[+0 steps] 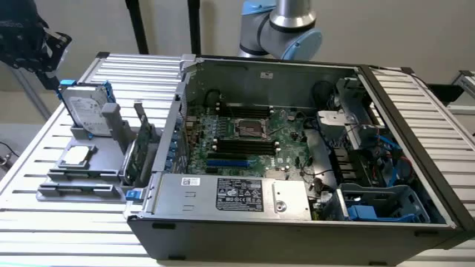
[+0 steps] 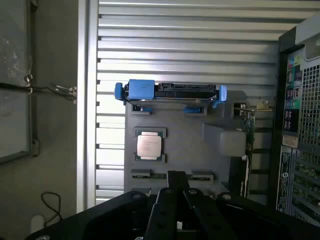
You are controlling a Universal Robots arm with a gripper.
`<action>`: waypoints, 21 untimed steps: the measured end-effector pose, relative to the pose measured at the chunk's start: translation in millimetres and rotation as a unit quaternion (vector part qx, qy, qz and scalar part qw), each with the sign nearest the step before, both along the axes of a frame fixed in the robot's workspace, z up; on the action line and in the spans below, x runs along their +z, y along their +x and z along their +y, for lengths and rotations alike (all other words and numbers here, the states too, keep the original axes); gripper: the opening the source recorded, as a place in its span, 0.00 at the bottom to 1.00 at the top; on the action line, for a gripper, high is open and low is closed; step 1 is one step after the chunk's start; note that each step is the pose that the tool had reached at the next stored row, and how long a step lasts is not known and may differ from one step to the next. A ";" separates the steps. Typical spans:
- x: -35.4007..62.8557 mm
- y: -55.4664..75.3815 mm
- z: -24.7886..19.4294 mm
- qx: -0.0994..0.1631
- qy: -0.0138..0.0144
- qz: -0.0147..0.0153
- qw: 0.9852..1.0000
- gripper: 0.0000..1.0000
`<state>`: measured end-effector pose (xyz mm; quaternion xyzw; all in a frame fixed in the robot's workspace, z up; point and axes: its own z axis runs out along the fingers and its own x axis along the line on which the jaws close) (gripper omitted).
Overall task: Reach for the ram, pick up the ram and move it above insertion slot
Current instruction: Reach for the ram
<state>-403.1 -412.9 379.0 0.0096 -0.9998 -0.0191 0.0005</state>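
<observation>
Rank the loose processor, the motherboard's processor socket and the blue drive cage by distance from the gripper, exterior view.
1. loose processor, on the grey tray, exterior view's left, nearest the gripper.
2. processor socket, middle of the case.
3. blue drive cage, exterior view's right.

Soft, even light; bright glare on the slatted table (image 2: 190,45); computer case (image 1: 282,72) interior clearly visible.
</observation>
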 end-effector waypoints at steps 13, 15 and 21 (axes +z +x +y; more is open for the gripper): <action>0.0 0.0 0.0 0.000 0.000 0.000 1.000 0.11; 0.0 0.2 -1.3 0.000 0.000 0.000 1.000 0.11; -3.2 4.0 -26.3 0.000 0.000 0.000 1.000 0.11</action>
